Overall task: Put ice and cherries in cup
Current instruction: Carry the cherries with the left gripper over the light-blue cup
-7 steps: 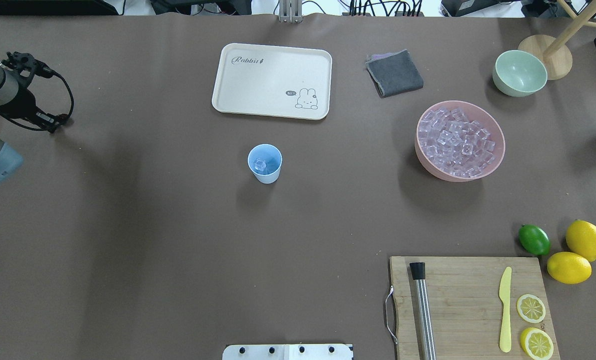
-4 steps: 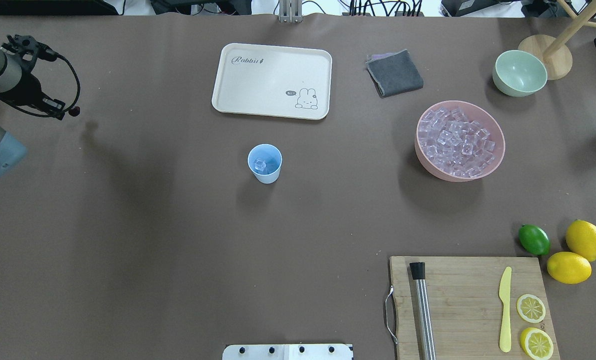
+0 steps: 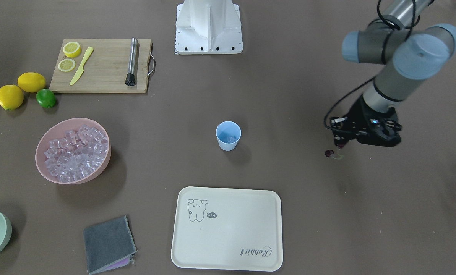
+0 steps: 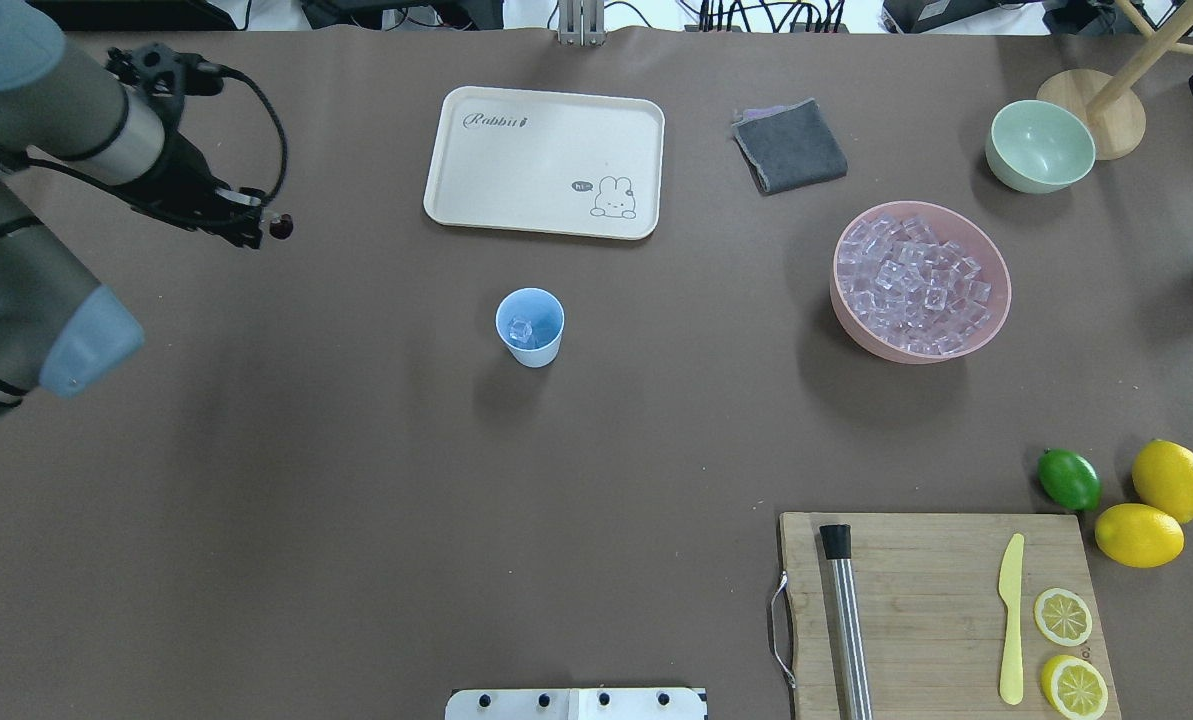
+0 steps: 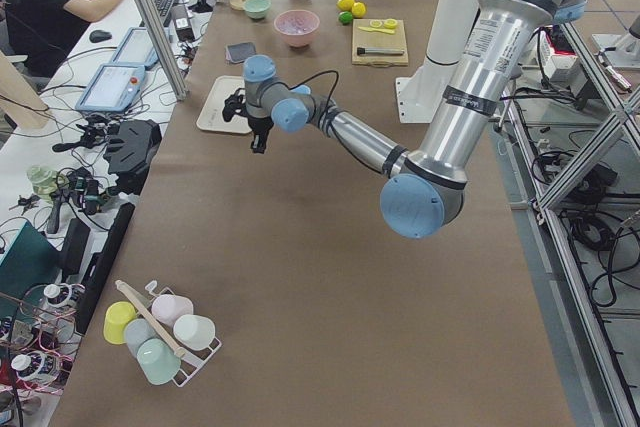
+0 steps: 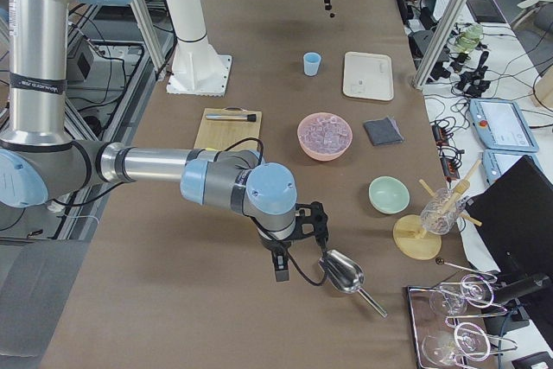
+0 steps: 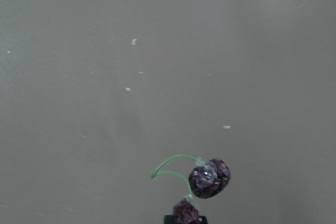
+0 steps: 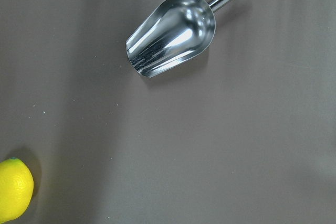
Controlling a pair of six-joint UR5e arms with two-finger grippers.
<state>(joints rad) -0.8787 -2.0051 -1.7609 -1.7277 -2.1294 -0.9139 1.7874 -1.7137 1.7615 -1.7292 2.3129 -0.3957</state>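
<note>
Table under a dull brown sheet (image 4: pixel 356 500). The robot base sits at the middle of the near edge, and desks with monitors stand past the far edge.

Cherries (image 4: pixel 279 226): the pair hangs in the air from the left gripper (image 4: pixel 262 228), over the left end of the table and nearer the far edge than the near one. In the wrist view one fruit sits at the fingertips and the other hangs free just beside it. Two thin green stems arc sideways from the fruits and meet at a point. The gripper is closed on the pair; whether it pinches fruit or stem, cannot tell.

Cup (image 4: pixel 530 327): upright, mouth up, about mid-table and well apart from the gripper. One ice cube (image 4: pixel 522 328) lies in its bottom.

Open room: bare sheet runs from under the gripper across to the cup. A cream tray (image 4: pixel 544 162) lies flat by the far edge, beyond the cup.

Right half:
- A pink bowl (image 4: pixel 841 300) is heaped with ice cubes (image 4: pixel 916 285).
- A grey cloth (image 4: pixel 791 147) lies toward the far edge.
- A pale green bowl (image 4: pixel 1041 147) stands near the far right corner.
- A cutting board (image 4: pixel 931 600) lies at the near edge, with a lime (image 4: pixel 1069 479) just off its corner.

Right gripper (image 6: pixel 280 267): at the right end, above a metal scoop (image 8: pixel 170 35) lying on the sheet. Open or closed, cannot tell.
</note>
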